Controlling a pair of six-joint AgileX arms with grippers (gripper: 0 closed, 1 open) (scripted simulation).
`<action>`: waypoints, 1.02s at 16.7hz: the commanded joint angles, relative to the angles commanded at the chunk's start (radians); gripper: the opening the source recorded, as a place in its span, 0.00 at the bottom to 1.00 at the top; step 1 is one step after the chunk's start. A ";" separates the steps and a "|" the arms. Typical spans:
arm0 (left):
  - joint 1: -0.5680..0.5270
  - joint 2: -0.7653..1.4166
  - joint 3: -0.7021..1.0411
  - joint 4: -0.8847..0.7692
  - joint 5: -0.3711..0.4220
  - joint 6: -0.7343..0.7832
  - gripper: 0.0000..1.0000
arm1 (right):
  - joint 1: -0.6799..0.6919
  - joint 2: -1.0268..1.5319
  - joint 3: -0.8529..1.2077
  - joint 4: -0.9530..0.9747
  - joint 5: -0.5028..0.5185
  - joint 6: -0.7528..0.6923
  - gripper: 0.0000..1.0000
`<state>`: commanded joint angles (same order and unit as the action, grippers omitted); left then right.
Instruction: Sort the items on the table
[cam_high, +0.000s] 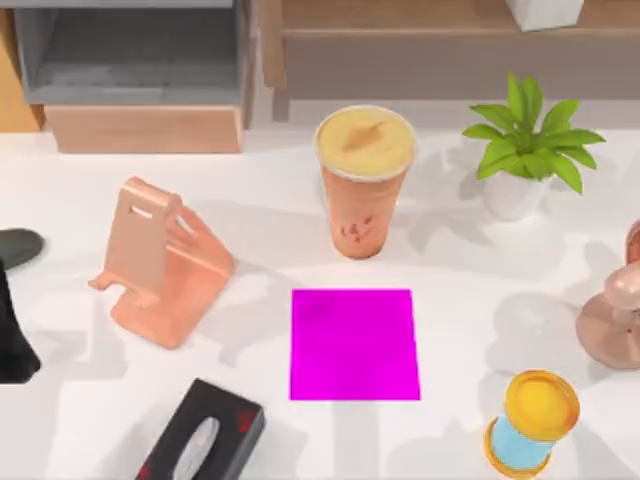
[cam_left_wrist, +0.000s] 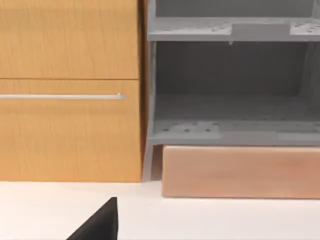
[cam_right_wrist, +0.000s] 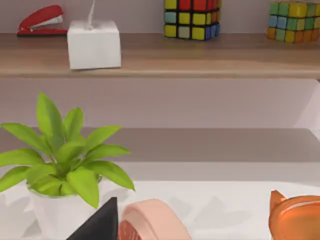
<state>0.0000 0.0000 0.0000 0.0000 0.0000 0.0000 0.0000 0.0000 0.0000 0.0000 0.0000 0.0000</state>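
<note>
coffee cup (cam_high: 364, 180): upright on table (cam_high: 470, 280), just behind magenta mat (cam_high: 354, 344) | mouse (cam_high: 18, 247): far left of mat, cut off by edge | left arm (cam_high: 14, 335): near mouse, mostly cropped; grip unreadable | right gripper: state unreadable

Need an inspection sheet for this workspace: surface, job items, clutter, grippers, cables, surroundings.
Surface: white table, magenta mat at centre.
Job's things: coffee cup upright behind the mat; mouse at the left edge.
Clutter: pink stand, tissue box, plant, hourglass.
Grippers: left gripper facing the grey shelf; right gripper beside the plant.
Cables: nothing seen.
Surroundings: wooden shelf holding stapler and cubes.
</note>
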 joint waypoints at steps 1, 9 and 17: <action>0.000 0.000 0.000 0.000 0.000 0.000 1.00 | 0.000 0.000 0.000 0.000 0.000 0.000 1.00; 0.040 0.233 0.207 -0.134 -0.026 0.148 1.00 | 0.000 0.000 0.000 0.000 0.000 0.000 1.00; 0.088 0.868 0.740 -0.504 -0.036 0.540 1.00 | 0.000 0.000 0.000 0.000 0.000 0.000 1.00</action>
<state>0.0883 0.8679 0.7397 -0.5042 -0.0356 0.5403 0.0000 0.0000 0.0000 0.0000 0.0000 0.0000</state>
